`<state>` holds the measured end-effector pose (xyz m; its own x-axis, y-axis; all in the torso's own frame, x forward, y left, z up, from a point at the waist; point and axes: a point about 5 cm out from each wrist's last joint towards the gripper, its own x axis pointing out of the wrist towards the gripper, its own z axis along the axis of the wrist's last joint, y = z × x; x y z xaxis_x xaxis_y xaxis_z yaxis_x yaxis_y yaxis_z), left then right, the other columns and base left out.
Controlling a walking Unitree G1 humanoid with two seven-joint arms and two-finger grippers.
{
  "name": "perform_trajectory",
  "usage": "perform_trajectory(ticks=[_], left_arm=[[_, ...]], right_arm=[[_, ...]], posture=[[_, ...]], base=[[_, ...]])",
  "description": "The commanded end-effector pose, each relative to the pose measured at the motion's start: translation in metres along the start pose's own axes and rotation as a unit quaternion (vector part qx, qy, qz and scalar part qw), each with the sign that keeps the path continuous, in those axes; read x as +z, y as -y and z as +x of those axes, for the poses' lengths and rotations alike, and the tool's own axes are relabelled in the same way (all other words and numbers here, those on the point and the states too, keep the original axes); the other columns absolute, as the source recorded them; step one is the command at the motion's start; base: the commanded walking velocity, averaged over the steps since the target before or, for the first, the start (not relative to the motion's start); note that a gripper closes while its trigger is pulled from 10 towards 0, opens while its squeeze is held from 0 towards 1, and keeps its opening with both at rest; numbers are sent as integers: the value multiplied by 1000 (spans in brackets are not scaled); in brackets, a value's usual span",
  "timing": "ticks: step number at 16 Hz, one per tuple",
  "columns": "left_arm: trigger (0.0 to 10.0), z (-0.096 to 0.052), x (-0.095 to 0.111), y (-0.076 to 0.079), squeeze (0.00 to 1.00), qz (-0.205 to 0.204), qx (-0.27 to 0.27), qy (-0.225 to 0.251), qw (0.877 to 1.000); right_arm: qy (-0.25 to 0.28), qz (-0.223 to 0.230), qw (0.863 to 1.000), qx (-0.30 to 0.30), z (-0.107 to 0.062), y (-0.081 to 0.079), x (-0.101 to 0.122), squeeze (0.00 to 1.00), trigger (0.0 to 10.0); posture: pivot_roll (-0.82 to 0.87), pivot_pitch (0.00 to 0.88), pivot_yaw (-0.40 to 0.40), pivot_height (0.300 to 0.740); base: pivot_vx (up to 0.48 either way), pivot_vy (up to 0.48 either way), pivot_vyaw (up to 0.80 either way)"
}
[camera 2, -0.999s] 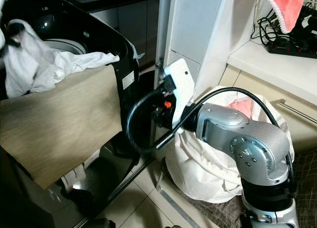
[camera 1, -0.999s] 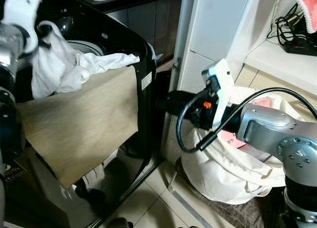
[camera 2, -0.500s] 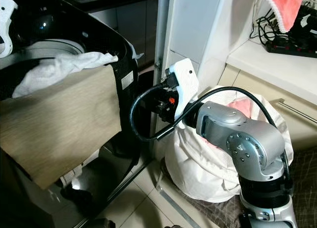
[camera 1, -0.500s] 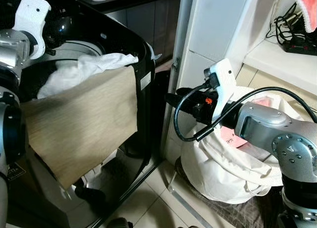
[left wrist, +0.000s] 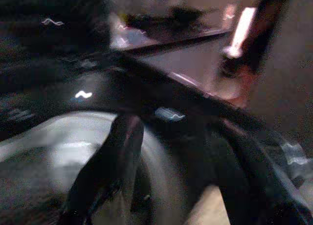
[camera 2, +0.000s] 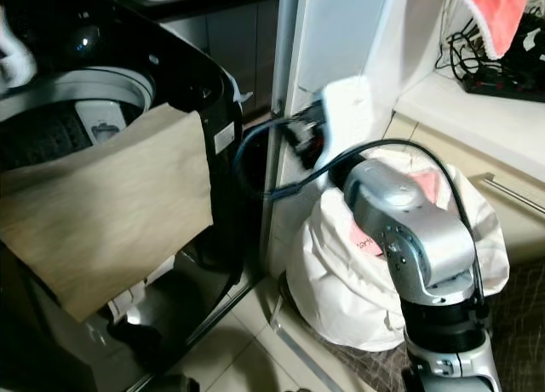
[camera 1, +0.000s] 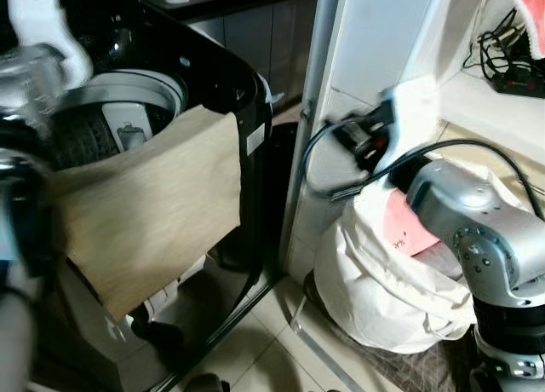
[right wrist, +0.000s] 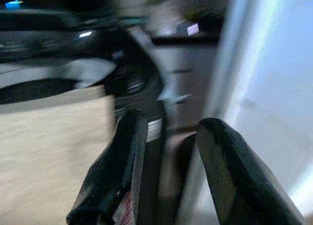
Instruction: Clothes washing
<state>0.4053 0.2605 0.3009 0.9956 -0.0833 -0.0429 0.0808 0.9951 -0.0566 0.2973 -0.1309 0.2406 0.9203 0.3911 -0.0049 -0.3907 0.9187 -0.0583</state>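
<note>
My right gripper (right wrist: 168, 181) hangs beside the washing machine (camera 1: 243, 77), fingers apart and holding nothing. A beige cloth (camera 1: 153, 209) drapes over the machine's rim. My left gripper (left wrist: 161, 186) hovers over its drum (camera 1: 111, 128), blurred; I cannot tell its fingers' state.

the washing machine (camera 1: 213, 85) stands on the left with its top open. a cloth (camera 1: 153, 209) hangs over its front edge and down its front. to the right of the machine is a wall post (camera 1: 311, 111). a laundry bag (camera 1: 383, 281) sits on the floor further right, under a shelf (camera 1: 485, 102) with cables (camera 1: 502, 51) on it.
</note>
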Motion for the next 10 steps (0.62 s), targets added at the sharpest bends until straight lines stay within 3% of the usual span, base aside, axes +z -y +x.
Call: perform_trajectory(ticks=[1, 2, 4, 6, 7, 8, 9, 10], left_arm=[[10000, 4, -11, 27, 0, -37, -37, -15, 999], [10000, -1, -18, 49, 0, -97, -73, 22, 992], [10000, -27, -43, 83, 0, -46, -111, 62, 991], [10000, -44, -55, 99, 0, -34, -122, 125, 984], [10000, -51, -57, 102, 0, -38, -120, 130, 983], [10000, -58, -77, 105, 0, 16, -123, 112, 986], [10000, -68, -104, 108, 0, 32, -113, 81, 990], [10000, -72, -111, 110, 0, 18, -103, 63, 992]], right_arm=[[17, 3, 999, -34, -4, 7, 0, 0, 10000], [32, 20, 999, -30, -7, 4, 1, 0, 10000], [77, 24, 997, -13, -10, -9, 7, 0, 10000], [88, 21, 996, -7, -10, -14, 5, 0, 10000], [91, 20, 996, -8, -10, -14, 4, 0, 10000], [86, 22, 996, -10, -9, -15, -2, 0, 10000], [76, 31, 997, -11, -8, -18, -11, 0, 10000], [72, 34, 997, -10, -8, -20, -15, 0, 10000]], posture=[[-90, 0, 2, 740], [-86, 0, 5, 740], [-95, 0, 13, 740], [-96, 0, 15, 740], [-96, 0, 15, 740], [-91, 0, 3, 740], [-92, 0, -1, 740], [-92, 0, -1, 740]], base=[[0, 0, 0], [0, 0, 800], [0, 0, 800], [0, 0, 800], [0, 0, 800], [0, 0, 800], [0, 0, 800], [0, -274, 800]])
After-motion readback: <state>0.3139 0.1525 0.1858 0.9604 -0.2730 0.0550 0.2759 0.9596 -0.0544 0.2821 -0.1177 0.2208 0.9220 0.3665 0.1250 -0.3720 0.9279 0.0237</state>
